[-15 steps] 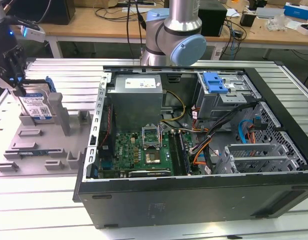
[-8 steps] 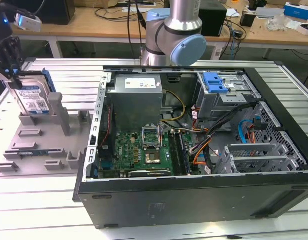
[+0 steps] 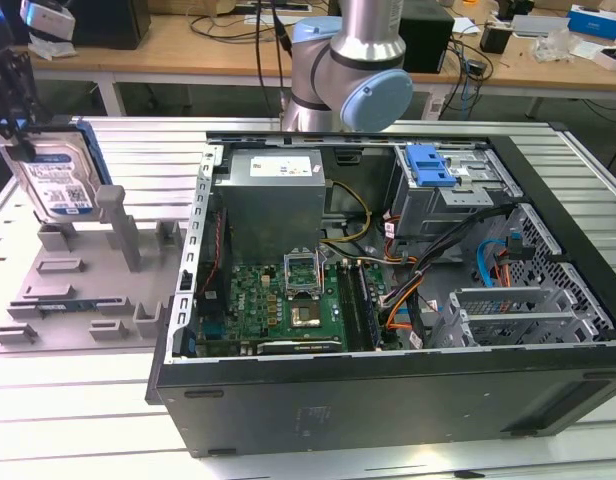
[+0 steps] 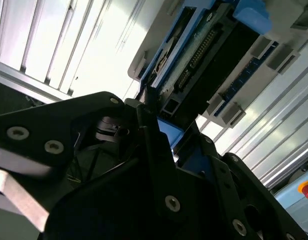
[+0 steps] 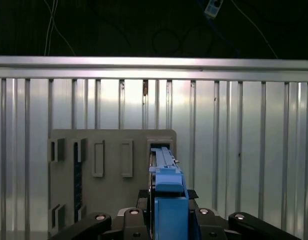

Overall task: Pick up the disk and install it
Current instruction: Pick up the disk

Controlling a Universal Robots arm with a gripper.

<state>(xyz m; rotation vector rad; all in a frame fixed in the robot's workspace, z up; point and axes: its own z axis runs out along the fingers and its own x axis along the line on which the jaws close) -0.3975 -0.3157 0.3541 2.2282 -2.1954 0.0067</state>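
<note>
First wrist view: gripper (image 5: 169,194) points down; clamps the disk (image 5: 169,212) (edge-on).

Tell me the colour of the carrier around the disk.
Bright blue; the carrier shows best in the first wrist view.

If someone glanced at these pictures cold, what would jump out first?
The open computer case sits in the middle of the exterior view, its green motherboard exposed. At that view's left, the blue-framed disk stands nearly upright, clamped in the gripper above a grey fixture tray.
</note>
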